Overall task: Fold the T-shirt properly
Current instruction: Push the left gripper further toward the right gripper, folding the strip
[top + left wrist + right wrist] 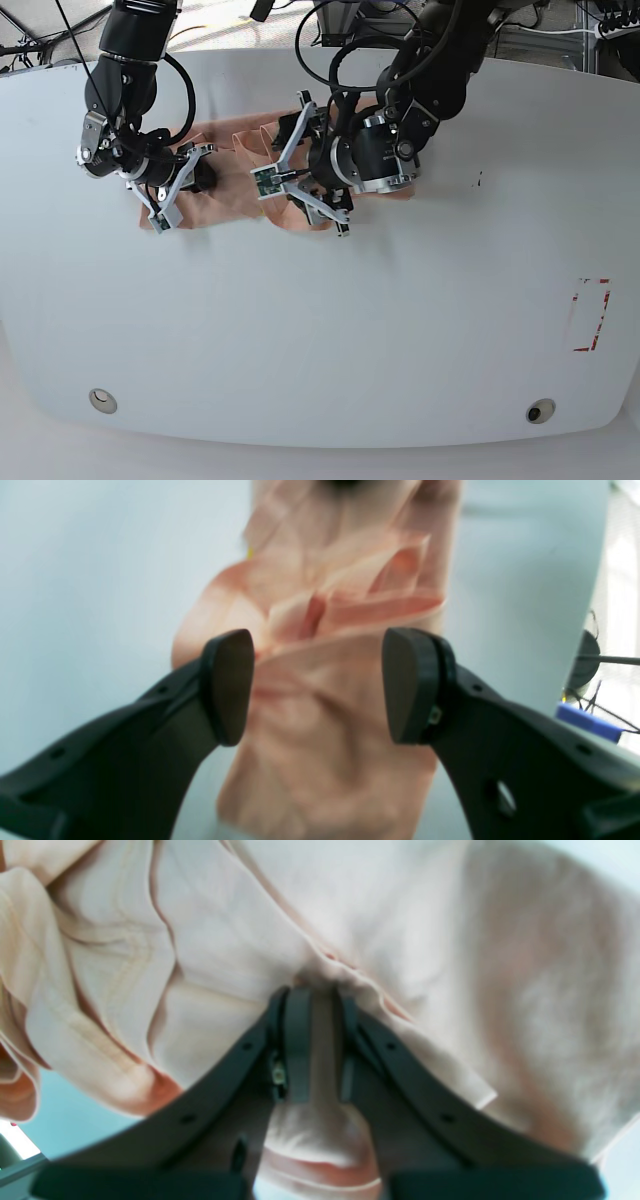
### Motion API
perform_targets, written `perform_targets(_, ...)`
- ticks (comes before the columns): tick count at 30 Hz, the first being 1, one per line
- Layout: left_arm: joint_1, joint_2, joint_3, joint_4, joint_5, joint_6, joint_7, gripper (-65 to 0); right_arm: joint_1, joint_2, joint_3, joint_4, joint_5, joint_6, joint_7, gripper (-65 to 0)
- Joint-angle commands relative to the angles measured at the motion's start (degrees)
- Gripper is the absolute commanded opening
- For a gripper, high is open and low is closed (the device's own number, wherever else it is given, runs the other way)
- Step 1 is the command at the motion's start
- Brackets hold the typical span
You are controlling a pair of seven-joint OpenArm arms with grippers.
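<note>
right gripper (pixel 317 1040) is pinched down on a fold of the T-shirt (pixel 400 940): a strip of peach cloth runs up between the jaws, so it's a real grasp, not just contact. Cloth bunches and creases right at the tips, seams and a hemmed edge fan out to the side of them

my read: right arm is anchoring one end of the shirt so the other arm can take a second corner and the pair can spread or fold it

left gripper (pixel 317 685) is spread wide, nothing between the jaws. Shirt shows through the gap, crumpled and layered, lying beyond the pads. Can't tell from the wrist view whether the tips touch the cloth or hover just over it; looks like lining up for a pick

base view: shirt is a rumpled strip near the far edge of the white table (pixel 320 330), stretched between the two grippers, mostly hidden under the arms. Not flat, collar and sleeves can't be made out

judgement: fold hardly started, cloth needs flattening first. Risk is the left jaws closing on several layers at once
</note>
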Motion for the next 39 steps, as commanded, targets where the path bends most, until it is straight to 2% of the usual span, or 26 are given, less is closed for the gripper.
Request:
perform_targets(1, -0.8, -3.0, -2.3, 1.2, 0.4, 0.0, -0.1, -27.1, 1.4, 0.5, 0.0, 0.7, 0.0, -0.1, -0.1, -57.1)
perform_targets(3, -0.3, -5.1, -2.7, 1.2, 0.3, 0.0, -0.2, -27.1, 1.5, 0.5, 0.1, 0.7, 0.0, -0.1, -0.1, -57.1)
perform_targets(6, 0.2, -6.1, -2.5, 0.6, 0.5, 0.0, -0.6, -27.1, 1.4, 0.5, 0.2, 0.7, 0.0, -0.1, -0.1, -57.1)
perform_targets(12, -2.4, -5.7, 0.5, -5.0, 0.6, 0.0, -2.9, -27.1, 1.8, 0.2, 0.0, 0.7, 0.1, -0.1, -0.1, -57.1)
perform_targets(22, -8.7, 3.2, 12.3, -19.3, 6.2, 0.0, -5.1, -27.1, 1.4, -0.5, 0.1, 0.7, 0.0, -0.1, -0.1, -57.1)
perform_targets(27, -9.4, 7.4, 14.0, -19.4, 6.3, 0.0, -6.4, -27.1, 1.4, -0.7, 0.1, 0.7, 0.0, -0.1, -0.2, -57.1)
perform_targets(29, -9.4, 8.1, 14.0, -19.1, 6.3, 0.0, -6.4, -27.1, 1.4, -0.7, 0.1, 0.7, 0.0, -0.1, -0.2, -57.1)
perform_targets(36, -8.7, 8.1, 13.6, -8.9, 6.4, 0.0, -6.2, -27.1, 1.3, -0.8, 0.0, 0.7, 0.0, -0.1, -0.2, -57.1)
perform_targets(39, -7.3, 5.1, 13.0, -5.9, 6.5, 0.0, -4.7, -27.1, 1.3, -0.8, 0.0, 0.7, 0.0, -0.1, -0.2, -57.1)
